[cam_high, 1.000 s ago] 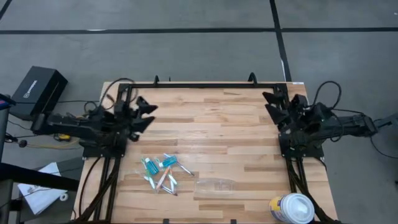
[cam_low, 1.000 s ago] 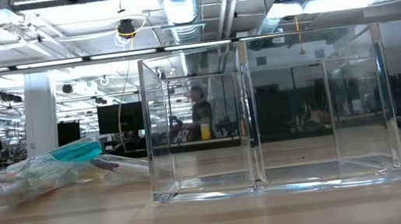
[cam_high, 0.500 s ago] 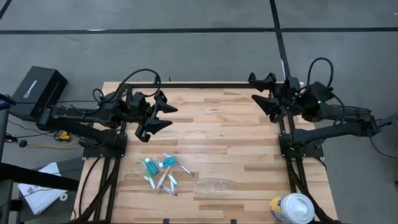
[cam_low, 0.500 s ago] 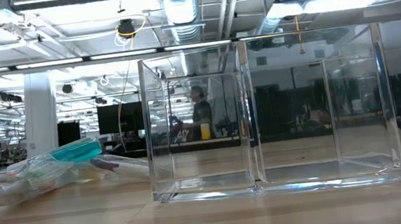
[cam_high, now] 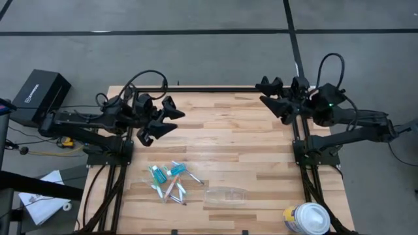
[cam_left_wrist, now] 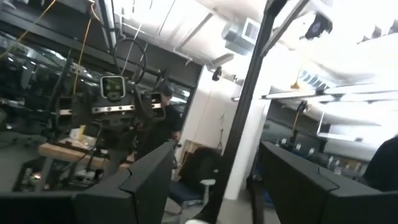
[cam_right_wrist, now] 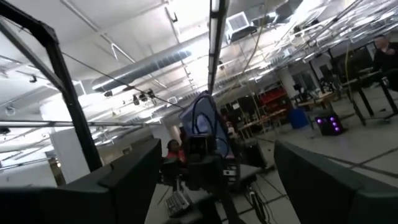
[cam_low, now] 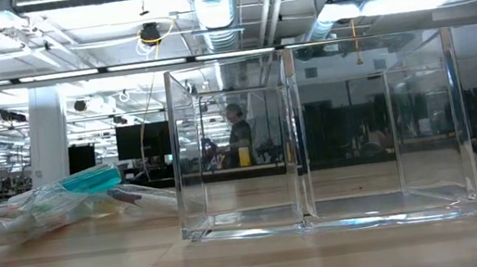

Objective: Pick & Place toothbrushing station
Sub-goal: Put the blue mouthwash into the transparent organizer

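Several slim pale toothbrushes and small teal-and-white tubes (cam_high: pixel 170 180) lie in a loose heap on the wooden table near its front left; they also show in the low view (cam_low: pixel 61 201). A flat see-through plastic holder (cam_high: pixel 226 194) lies just right of the heap, and stands close before the low camera (cam_low: pixel 314 137). My left gripper (cam_high: pixel 163 121) is open and empty above the table's left side, raised. My right gripper (cam_high: pixel 273 99) is open and empty above the far right. Both wrist views look out into the room, each past its two spread fingers.
A round white-lidded canister (cam_high: pixel 305 218) stands at the table's front right corner. A black box (cam_high: pixel 38 94) sits off the table's left side. A black rail (cam_high: pixel 215 87) runs along the far edge. People show in the room behind.
Both arms have risen from their folded rest at the table's sides. My left gripper has gone up and toward the table's middle. My right gripper has gone up and toward the far edge, pointing toward the table's left. The toothbrushes, tubes and holder have stayed in place.
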Motion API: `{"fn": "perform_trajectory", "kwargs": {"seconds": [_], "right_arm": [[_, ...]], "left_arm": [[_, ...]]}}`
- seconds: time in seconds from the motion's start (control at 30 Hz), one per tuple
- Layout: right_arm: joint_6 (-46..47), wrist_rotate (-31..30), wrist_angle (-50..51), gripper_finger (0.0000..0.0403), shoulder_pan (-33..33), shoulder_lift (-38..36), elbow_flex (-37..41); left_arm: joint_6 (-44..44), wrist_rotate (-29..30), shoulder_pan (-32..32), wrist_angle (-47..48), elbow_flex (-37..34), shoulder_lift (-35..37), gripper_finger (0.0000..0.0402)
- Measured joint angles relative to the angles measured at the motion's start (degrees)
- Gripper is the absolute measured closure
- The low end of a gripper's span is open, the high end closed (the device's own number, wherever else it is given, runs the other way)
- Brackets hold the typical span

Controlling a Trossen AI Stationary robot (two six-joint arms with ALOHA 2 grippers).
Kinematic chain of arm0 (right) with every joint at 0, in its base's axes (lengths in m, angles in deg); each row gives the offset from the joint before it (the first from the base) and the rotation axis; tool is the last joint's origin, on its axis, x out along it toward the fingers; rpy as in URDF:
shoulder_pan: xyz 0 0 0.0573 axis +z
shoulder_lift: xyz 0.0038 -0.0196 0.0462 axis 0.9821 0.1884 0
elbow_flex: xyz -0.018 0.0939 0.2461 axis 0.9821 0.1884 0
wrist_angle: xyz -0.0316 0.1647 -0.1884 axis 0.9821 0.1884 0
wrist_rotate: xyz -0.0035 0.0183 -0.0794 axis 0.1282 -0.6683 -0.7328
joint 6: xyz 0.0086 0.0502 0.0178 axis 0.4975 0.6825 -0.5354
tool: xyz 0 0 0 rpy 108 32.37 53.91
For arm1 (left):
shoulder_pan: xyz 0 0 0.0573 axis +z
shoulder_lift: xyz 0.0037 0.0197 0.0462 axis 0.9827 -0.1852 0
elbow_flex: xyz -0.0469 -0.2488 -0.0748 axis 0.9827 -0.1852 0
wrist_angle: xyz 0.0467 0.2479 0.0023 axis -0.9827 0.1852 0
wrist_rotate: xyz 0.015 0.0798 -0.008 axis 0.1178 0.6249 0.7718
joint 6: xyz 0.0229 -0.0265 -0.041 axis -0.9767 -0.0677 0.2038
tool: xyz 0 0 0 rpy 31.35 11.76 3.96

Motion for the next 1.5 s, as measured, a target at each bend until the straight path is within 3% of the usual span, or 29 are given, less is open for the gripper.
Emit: {"fn": "perform_trajectory", "kwargs": {"seconds": [0.6, 0.8, 0.9, 0.97, 1.1, 1.17, 1.4, 1.5], "right_arm": [[-2.0, 0.5, -2.2, 0.0101, -2.3, 1.8, 0.1], [3.5, 5.6, -2.1, 0.0101, -4.7, 3.3, -1.8], [4.3, 9.4, -1.8, 0.0101, -6.8, 5.9, -5.3], [4.1, 12.3, -0.2, 0.0101, -7.9, 7.9, -8.8], [2.2, 17.4, 8.9, 0.0101, -9.2, 12.3, -17.3], [0.2, 18.6, 14.3, 0.0101, -9.3, 14.1, -21.6], [-3.9, 21.7, 21.3, 0.0101, -9.3, 19.7, -33.4], [-4.6, 22.7, 22.9, 0.0101, -9.3, 21.3, -37.0]], "left_arm": [[9.9, -0.8, -0.1, -1.4, 0.0, 0.3, 0.0169], [12.8, 1.1, 0.7, -1.7, 0.0, -1.6, 0.0169], [9.0, 1.1, 0.7, 0.0, 0.1, -3.1, 0.0169], [5.6, 1.7, 0.7, 8.8, 0.9, -3.3, 0.0169], [-3.0, 7.6, 0.7, 42.4, 4.6, -2.6, 0.0180], [-5.7, 10.6, 0.7, 54.3, 5.3, -2.4, 0.0192], [-5.4, 9.3, -1.6, 74.0, 3.4, -4.3, 0.0229], [-4.0, 8.5, -4.2, 75.4, 1.4, -6.0, 0.0225]]}}
